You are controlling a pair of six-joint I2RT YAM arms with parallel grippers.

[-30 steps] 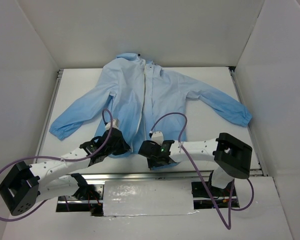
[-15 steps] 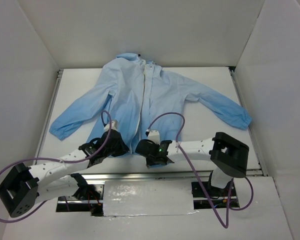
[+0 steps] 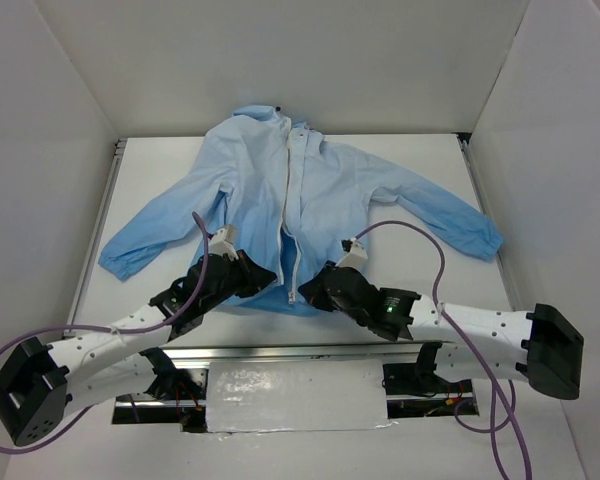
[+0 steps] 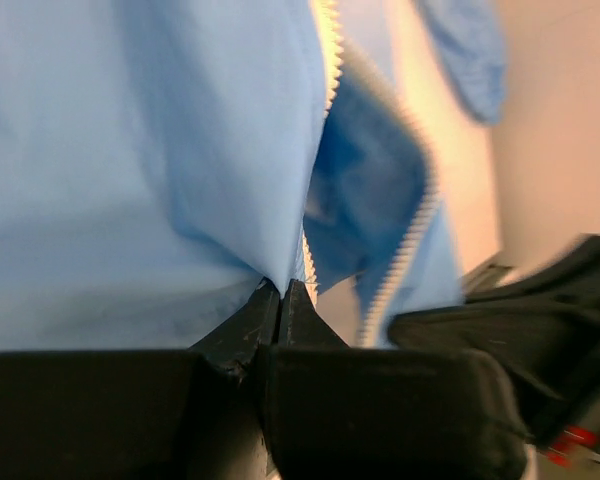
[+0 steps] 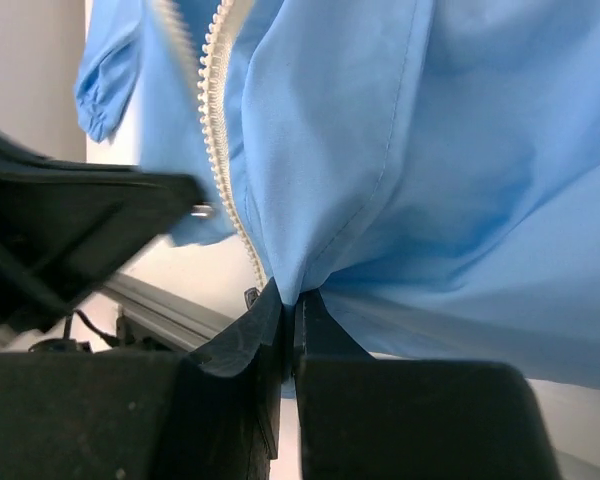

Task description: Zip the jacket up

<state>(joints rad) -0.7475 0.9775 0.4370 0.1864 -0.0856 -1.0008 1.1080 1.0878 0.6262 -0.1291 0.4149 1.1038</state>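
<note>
The light-blue jacket point(image 3: 280, 190) lies spread face up on the table, sleeves out to both sides, its whitish zipper strip point(image 3: 292, 215) running down the front centre and parted near the hem. My left gripper point(image 3: 267, 277) is shut on the hem fabric of the left front panel point(image 4: 180, 200), beside the zipper teeth point(image 4: 325, 50). Pinching the hem of the right front panel point(image 5: 400, 160), my right gripper point(image 3: 310, 292) is shut on that cloth next to the zipper teeth point(image 5: 218, 120). A small zipper slider point(image 5: 250, 297) shows by the right fingers.
White walls enclose the table on three sides. A metal rail point(image 3: 280, 352) runs along the near edge in front of the arm bases. Purple cables point(image 3: 420, 240) loop over the arms. The jacket's right sleeve cuff point(image 3: 485, 235) reaches near the right wall.
My right gripper went from open to shut on the right hem, and that arm swung out to the right. The left gripper shifted right and up, pulling its hem; the lower zipper edges now stand apart.
</note>
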